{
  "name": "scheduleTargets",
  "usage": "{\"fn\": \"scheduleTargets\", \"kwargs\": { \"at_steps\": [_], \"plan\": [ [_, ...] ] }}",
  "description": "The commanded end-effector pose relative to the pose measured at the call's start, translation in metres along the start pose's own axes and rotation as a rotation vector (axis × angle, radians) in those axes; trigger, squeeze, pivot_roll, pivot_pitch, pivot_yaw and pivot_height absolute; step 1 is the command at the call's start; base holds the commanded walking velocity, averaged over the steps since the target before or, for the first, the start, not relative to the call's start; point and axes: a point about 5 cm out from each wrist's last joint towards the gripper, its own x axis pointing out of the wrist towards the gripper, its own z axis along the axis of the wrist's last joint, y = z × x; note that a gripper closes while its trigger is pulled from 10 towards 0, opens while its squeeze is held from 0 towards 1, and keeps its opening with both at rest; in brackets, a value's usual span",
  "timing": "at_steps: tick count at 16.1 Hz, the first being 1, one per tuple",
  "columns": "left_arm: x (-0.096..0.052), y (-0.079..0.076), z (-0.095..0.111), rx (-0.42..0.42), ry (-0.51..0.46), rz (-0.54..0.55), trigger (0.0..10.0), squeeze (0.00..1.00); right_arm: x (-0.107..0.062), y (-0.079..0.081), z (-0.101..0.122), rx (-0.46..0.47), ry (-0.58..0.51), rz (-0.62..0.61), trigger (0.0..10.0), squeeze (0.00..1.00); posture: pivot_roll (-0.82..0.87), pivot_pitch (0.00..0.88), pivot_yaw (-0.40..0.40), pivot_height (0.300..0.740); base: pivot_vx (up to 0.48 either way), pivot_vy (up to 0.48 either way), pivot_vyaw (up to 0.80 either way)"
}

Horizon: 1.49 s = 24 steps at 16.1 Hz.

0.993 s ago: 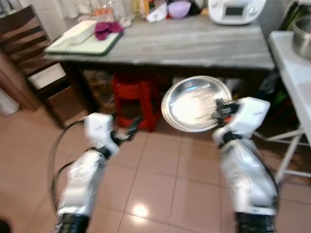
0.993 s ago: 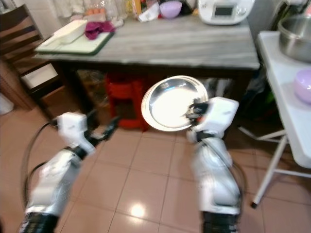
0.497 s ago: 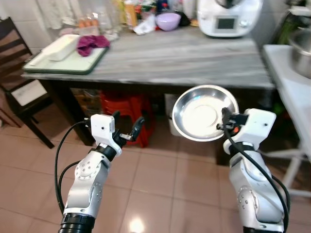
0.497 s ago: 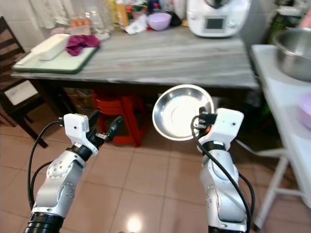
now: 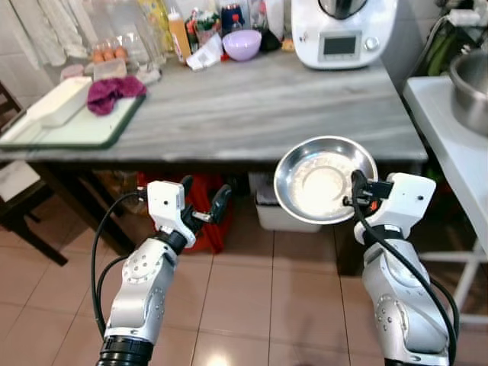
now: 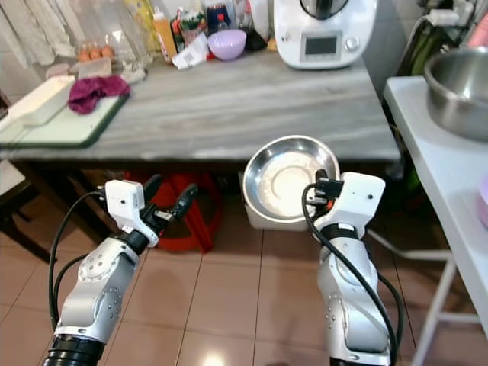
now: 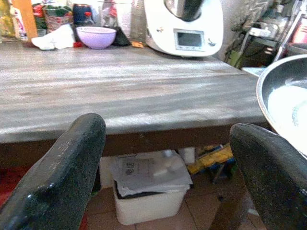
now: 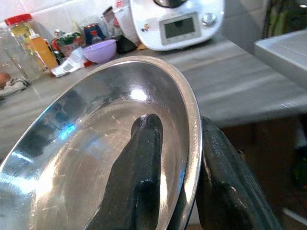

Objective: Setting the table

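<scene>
From the head camera, the right gripper (image 5: pixel 357 191) held a steel plate (image 5: pixel 325 179) by its rim, tilted up with its hollow facing the robot, in front of the table (image 5: pixel 252 114) edge and a little above the height of the tabletop. The left gripper (image 5: pixel 204 200) hung level with it on the other side, fingers spread and empty, in front of a red stool (image 5: pixel 200 221) under the table. On the table stood a white cooker (image 5: pixel 341 30), a purple bowl (image 5: pixel 242 44), bottles (image 5: pixel 178 34), a tray (image 5: pixel 72 122) bearing a magenta cloth (image 5: pixel 110 90), and eggs (image 5: pixel 107 55). A white bin (image 5: pixel 280 215) sat on the tiled floor (image 5: pixel 252 297) beneath. To the right, a white side table (image 6: pixel 450 160) carried a large steel pot (image 6: pixel 457 80).

In the left wrist view, the two black fingers (image 7: pixel 72 172) stood wide apart with nothing between them, pointing at the table edge; the bin showed between them, lower down. The plate's rim came in beside the far finger. The cooker and purple bowl sat at the back of the tabletop.

In the right wrist view, the fingers (image 8: pixel 144 163) were clamped on the plate's rim, one inside the hollow and one behind it. The cooker and bowl lay beyond the plate.
</scene>
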Motion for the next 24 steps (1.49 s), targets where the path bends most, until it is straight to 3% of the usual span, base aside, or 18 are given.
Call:
{"fn": "scheduleTargets", "kwargs": {
  "at_steps": [1,12,18,24],
  "plan": [
    [-0.006,0.010,0.001,0.015,0.006,0.030,10.0,0.00,0.002,0.012,0.007,0.016,-0.030,0.050,10.0,0.00,-0.22,0.107,0.087,0.740,0.480,0.000,0.00],
    [-0.005,0.008,0.003,-0.004,-0.010,0.014,10.0,0.00,0.008,0.016,0.010,0.012,-0.041,0.075,10.0,0.00,-0.22,0.108,0.089,0.740,0.436,0.000,0.00],
    [-0.025,0.018,0.000,0.065,0.038,-0.016,10.0,0.00,0.016,0.015,0.015,0.029,-0.051,0.082,10.0,0.00,-0.21,0.110,0.088,0.740,0.000,0.000,0.00],
    [-0.049,0.016,-0.007,0.112,0.111,-0.096,10.0,0.00,0.043,0.014,0.011,0.077,0.012,0.063,10.0,0.00,-0.17,0.125,0.089,0.740,0.000,0.000,0.00]
  ]
}}
